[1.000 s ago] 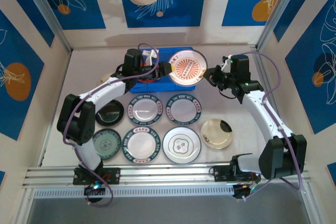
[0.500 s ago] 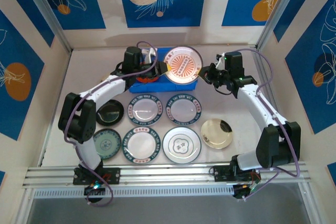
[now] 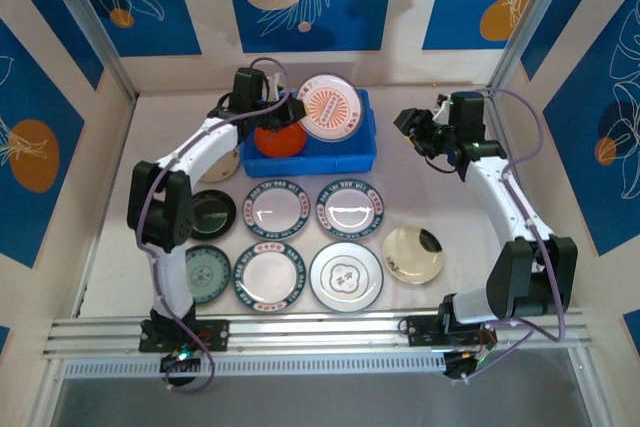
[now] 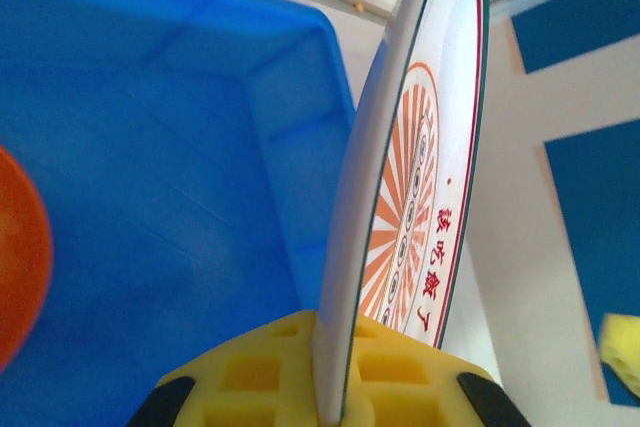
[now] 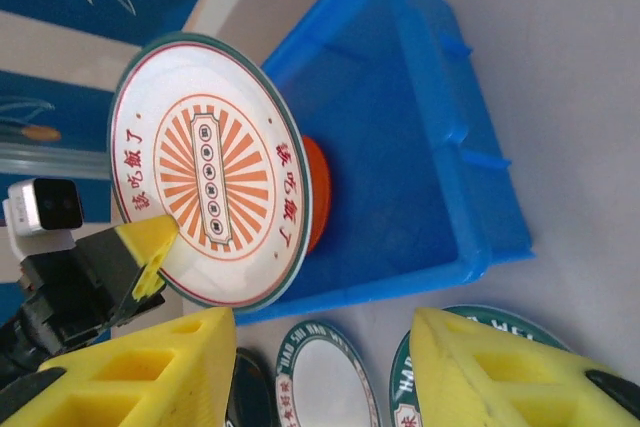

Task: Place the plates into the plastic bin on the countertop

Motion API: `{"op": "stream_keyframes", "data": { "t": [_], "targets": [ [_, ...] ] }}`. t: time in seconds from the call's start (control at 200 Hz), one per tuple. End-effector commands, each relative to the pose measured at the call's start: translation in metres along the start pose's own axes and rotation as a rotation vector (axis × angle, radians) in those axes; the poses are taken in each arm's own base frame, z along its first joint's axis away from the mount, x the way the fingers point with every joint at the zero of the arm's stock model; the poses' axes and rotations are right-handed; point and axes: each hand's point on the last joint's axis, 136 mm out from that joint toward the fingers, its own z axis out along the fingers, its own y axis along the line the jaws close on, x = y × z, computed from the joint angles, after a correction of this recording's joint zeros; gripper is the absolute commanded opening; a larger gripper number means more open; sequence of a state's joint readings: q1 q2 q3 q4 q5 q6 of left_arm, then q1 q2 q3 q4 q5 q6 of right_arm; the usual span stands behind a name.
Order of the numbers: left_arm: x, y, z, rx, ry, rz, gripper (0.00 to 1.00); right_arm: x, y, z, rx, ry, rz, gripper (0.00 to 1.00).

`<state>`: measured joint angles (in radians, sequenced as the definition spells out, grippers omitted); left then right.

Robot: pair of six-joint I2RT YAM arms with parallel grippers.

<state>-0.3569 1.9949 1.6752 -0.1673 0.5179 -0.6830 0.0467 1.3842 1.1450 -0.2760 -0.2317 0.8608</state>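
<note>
Left wrist, left end effector [image 4: 335, 389] clamped on sunburst plate [image 4: 415, 207] over bin [image 4: 200, 147]; right end effector [image 5: 320, 352] apart

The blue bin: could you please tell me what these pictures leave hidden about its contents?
Orange plate, top external: the left arm and the sunburst plate cover its far part.
Orange plate, left wrist: cut off by the left edge.
Orange plate, right wrist: mostly behind the sunburst plate.
Whether anything lies beneath it: cannot tell.

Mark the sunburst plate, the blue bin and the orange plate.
sunburst plate [image 5: 208, 172]: right wrist view, patterned centre.
blue bin [image 5: 395, 137]: right wrist view, bare floor.
orange plate [image 4: 18, 257]: left wrist view, visible edge.
</note>
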Motion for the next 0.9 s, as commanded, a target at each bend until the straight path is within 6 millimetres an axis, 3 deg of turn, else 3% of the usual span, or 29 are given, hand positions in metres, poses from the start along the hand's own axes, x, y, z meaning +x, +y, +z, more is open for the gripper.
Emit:
{"op": "stream_keyframes", "data": {
  "t": [0.0,0.26,0.44,0.895],
  "targets": [
    [-0.012,0.009,0.006,-0.063,-0.001,0.028,0.00,0.000,-0.003,-0.013,0.000,-0.030,0.016,0.50],
    [-0.015,0.028,0.033,-0.103,0.024,-0.021,0.00,0.006,-0.020,-0.011,0.020,-0.017,0.056,0.50],
    [-0.007,0.044,0.046,-0.146,0.049,-0.041,0.00,0.005,-0.026,-0.012,0.037,-0.022,0.061,0.50],
    [0.019,0.061,0.086,-0.149,0.109,-0.103,0.00,0.002,-0.032,-0.009,0.039,-0.015,0.066,0.50]
  ]
}}
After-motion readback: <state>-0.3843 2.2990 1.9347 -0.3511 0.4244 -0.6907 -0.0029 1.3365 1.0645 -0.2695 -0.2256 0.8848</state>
